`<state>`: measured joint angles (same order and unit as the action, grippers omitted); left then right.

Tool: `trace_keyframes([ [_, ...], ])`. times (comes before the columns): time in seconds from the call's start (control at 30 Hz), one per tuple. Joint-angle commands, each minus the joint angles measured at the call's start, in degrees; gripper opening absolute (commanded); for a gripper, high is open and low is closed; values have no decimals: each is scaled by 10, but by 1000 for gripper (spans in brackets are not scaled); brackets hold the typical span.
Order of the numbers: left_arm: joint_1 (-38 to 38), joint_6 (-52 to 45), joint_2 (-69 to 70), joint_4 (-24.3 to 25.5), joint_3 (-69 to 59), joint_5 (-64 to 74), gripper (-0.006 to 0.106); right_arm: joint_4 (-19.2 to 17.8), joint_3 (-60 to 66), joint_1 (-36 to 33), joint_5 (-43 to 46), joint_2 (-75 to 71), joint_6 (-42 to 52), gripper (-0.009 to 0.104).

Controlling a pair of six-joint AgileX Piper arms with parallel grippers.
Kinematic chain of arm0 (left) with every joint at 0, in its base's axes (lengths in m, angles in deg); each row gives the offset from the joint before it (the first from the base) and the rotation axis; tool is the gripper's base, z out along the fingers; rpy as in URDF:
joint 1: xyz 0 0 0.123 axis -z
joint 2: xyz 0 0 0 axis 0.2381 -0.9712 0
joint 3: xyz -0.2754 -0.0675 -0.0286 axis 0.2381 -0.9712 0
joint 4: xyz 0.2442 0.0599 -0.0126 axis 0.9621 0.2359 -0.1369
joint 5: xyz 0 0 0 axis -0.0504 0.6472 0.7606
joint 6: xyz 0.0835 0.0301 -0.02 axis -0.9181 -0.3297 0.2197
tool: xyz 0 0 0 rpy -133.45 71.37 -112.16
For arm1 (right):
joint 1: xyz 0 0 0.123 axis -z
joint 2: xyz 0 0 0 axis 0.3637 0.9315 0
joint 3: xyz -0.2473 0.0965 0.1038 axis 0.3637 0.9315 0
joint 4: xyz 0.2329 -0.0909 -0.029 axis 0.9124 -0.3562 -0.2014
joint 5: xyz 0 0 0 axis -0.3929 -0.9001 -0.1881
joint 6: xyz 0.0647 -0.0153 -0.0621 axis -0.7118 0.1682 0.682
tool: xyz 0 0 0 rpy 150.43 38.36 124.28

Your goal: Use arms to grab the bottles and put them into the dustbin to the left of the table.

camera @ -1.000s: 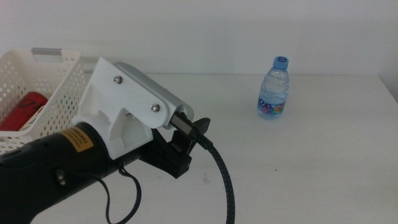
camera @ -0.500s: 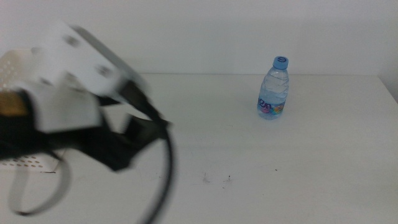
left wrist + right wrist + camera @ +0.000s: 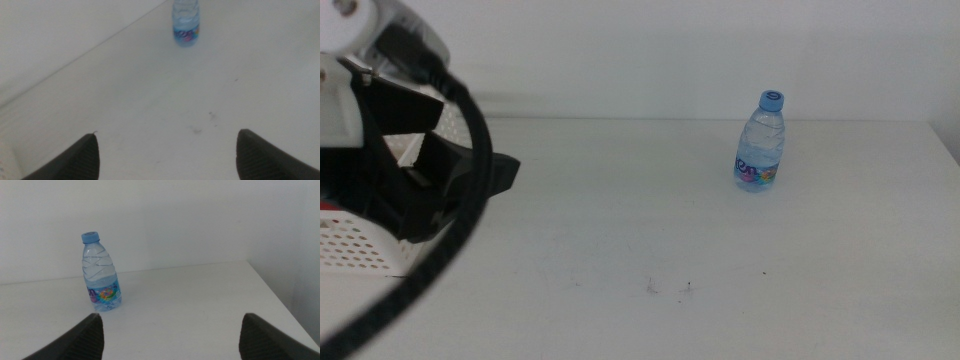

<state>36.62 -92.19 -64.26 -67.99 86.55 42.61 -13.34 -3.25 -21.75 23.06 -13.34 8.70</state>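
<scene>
My left gripper [image 3: 165,150] hangs at the far left side of the table [image 3: 650,220], over the near edge of the dustbin [image 3: 360,250]. Its two dark jaws stand wide apart with nothing between them; through the gap my wrist camera sees bare white tabletop, a few dark specks [image 3: 212,116] and, beyond them, the water bottle. In the middle view my arm fills the left edge, its white casing [image 3: 340,30] uppermost and the thick black cable [image 3: 450,210] curving down in front of the basket.

The dustbin sits partly behind my arm, so I see only a stretch of its perforated white wall and a thin strip of something red at its rim; what that red thing is I cannot tell from here.

The water bottle [image 3: 760,142] stands upright with its blue cap on, well away from my left gripper, far ahead of the open jaws and towards the back of the table. My wrist camera catches only its lower body and label [image 3: 186,22].

My right gripper [image 3: 170,332] is also open and holds nothing. The same bottle [image 3: 101,272] stands upright ahead of it, a little off to one side of the gap, near the table's rear edge and clear of both jaws.
</scene>
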Motion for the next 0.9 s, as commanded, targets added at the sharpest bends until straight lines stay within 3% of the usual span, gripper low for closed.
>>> trace_keyframes([
  [0.0,-3,20,2,-24,5,-6,94,-4,2,4,4,-2,4,87],
  [0.33,-3,34,2,-38,5,-27,94,-4,2,4,4,-2,4,87],
  [0.63,31,140,2,48,22,-10,94,-4,2,4,4,-2,4,87],
  [0.87,54,142,2,31,31,-22,94,-4,2,4,4,-2,4,87],
])
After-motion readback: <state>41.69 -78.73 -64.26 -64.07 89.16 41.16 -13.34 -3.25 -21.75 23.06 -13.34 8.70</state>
